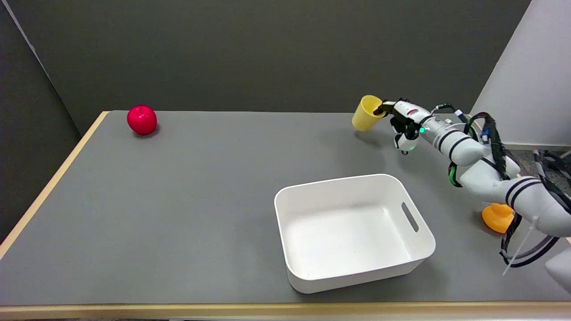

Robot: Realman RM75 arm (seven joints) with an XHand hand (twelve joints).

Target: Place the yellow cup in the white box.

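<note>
The right hand (401, 119) pinches the tilted yellow cup (366, 113) by its rim above the tabletop (178, 200), at one o'clock from the white box (419, 249); that thin hold could slip in transit.

Your head view is evenly and fairly brightly lit from above, with no harsh glare. Shadows on the grey surface (178, 200) are soft and short: a small one under the red apple (142, 119), a faint one below the yellow cup (366, 113), a dim band inside the white box (419, 249). Focus is sharp throughout; the dark backdrop stays flat and matte.
</note>
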